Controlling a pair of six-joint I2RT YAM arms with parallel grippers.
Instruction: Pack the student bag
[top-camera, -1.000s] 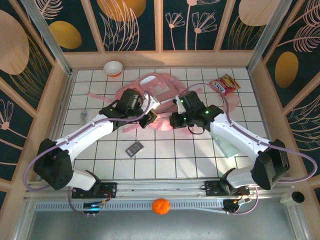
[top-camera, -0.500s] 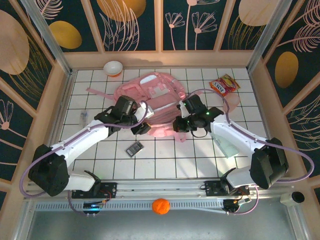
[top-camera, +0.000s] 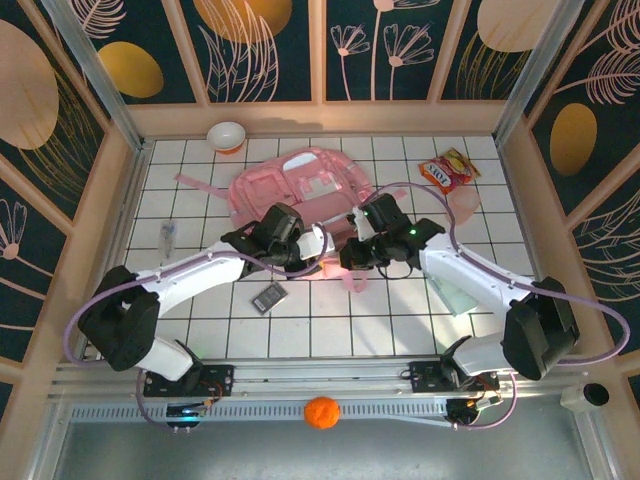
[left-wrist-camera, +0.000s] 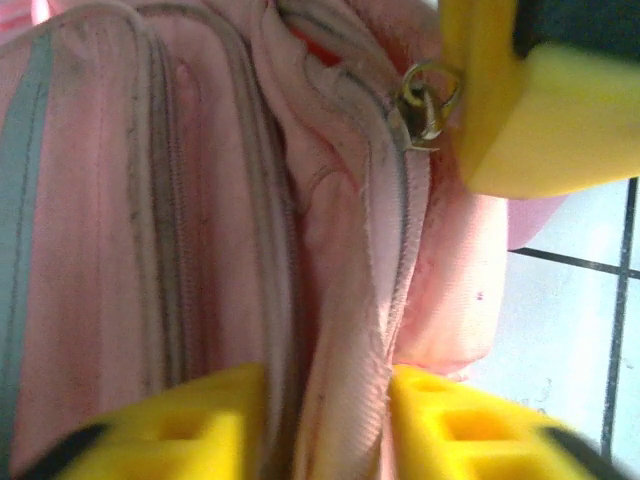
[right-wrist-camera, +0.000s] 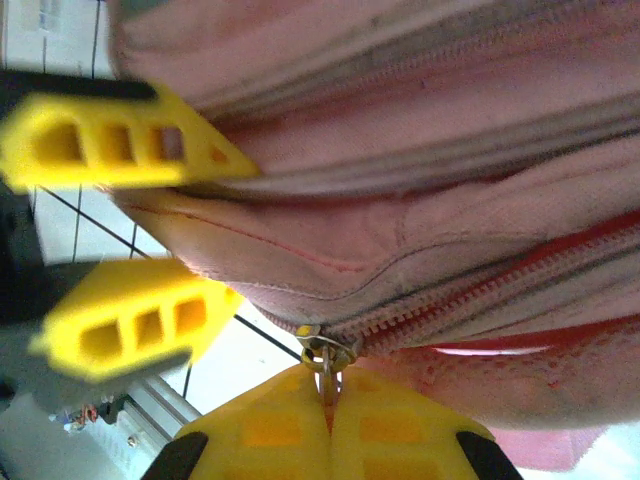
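**Inspector A:** Any change against the earlier frames?

**Inspector B:** Yes. Find the left gripper (top-camera: 322, 255) further right than half a second ago, now just beside the right gripper (top-camera: 348, 258) at frame centre. Find the student bag (top-camera: 300, 180) no longer bunched up between the arms as a second ago. See it spread flat on the white tiles, upper centre, near edge drawn down to both grippers.

**Inspector A:** Pose of the arms?

**Inspector B:** Note the left arm reaching from lower left, up and right, forearm close to level. Note the right arm coming from lower right, up and left, wrist turned toward centre.

**Inspector A:** Fingers?

**Inspector B:** In the left wrist view, see the left fingers (left-wrist-camera: 200, 430) at the bottom edge, closing on a fold of pink fabric beside a zip line. In the right wrist view, see the right fingers (right-wrist-camera: 260, 425) pressed together at the bottom edge, nipping the metal zipper pull (right-wrist-camera: 325, 358).

**Inspector A:** Anything else on the tiles?

**Inspector B:** Log a white bowl (top-camera: 227, 135) upper left and a snack packet (top-camera: 448, 168) upper right, both apart from the bag.
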